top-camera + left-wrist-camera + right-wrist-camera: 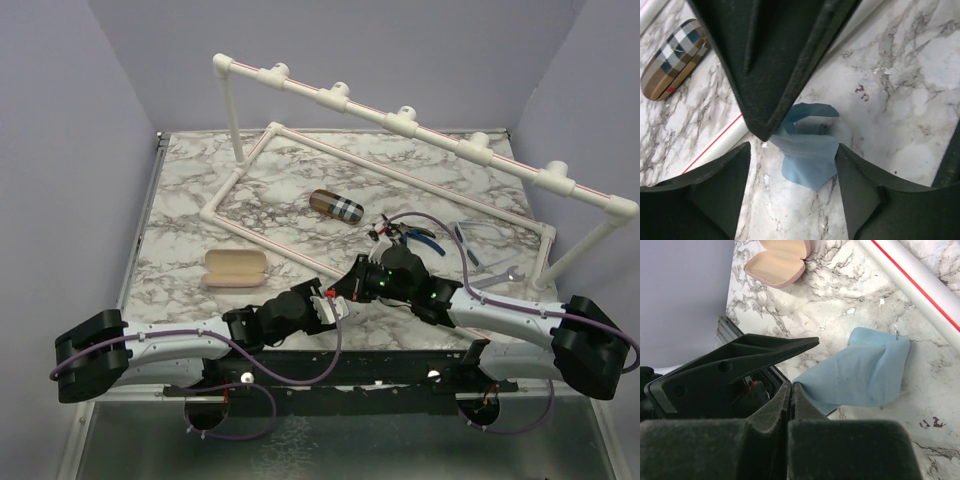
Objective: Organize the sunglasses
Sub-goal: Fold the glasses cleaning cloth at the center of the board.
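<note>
One pair of sunglasses [468, 238] with a blue frame lies at the right of the table. A silver wrench lies just in front of it. Neither gripper is near them. My right gripper [791, 385] is shut on a corner of a light blue cloth [867, 371] and holds it just above the marble near the front edge. My left gripper [794, 147] is open, with its fingers on either side of the hanging blue cloth [807, 157]. Seen from above, the left gripper [335, 305] and the right gripper [352, 280] meet at the table's front middle.
An open pink case [235, 268] lies front left and a shut plaid case [335, 206] lies mid-table. Black-and-blue pliers [410, 232] rest right of centre. A white PVC pipe rack [400, 120] frames the back and sides, and its low rail [270, 240] runs close to the grippers.
</note>
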Tool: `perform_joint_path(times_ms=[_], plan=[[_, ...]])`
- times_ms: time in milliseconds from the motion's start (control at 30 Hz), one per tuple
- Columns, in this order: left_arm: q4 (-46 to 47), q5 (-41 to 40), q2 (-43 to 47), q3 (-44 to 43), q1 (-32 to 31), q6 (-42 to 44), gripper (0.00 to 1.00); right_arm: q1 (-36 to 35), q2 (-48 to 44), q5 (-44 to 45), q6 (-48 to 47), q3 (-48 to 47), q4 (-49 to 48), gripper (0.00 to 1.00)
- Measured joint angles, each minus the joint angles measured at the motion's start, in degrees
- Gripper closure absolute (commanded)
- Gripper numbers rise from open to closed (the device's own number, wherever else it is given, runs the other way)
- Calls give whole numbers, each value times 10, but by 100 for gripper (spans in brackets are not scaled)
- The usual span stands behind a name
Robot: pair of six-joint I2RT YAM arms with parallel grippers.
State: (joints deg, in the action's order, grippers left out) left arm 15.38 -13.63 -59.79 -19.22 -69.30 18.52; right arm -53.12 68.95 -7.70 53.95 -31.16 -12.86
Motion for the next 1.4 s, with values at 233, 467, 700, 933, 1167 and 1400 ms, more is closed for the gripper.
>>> perform_joint_path(times_ms=[233, 467, 700, 933, 1167, 1400], plan=[[18, -48, -4, 13, 0, 24, 51, 0, -4, 5, 0, 13, -8, 99], [-18, -57, 0, 13, 6, 33, 29, 0, -29, 13, 0, 19, -6, 99], [-53, 45, -1, 11, 8, 94, 35, 0, -33, 19, 0, 19, -7, 100], [-34, 73, -19, 11, 8, 107, 47, 0, -33, 21, 0, 21, -10, 99], [-16, 72, -35, 9, 8, 101, 70, 0, -37, 23, 0, 23, -12, 100], [-11, 72, -37, 4, 8, 92, 100, 0, -44, 23, 0, 25, -12, 100]])
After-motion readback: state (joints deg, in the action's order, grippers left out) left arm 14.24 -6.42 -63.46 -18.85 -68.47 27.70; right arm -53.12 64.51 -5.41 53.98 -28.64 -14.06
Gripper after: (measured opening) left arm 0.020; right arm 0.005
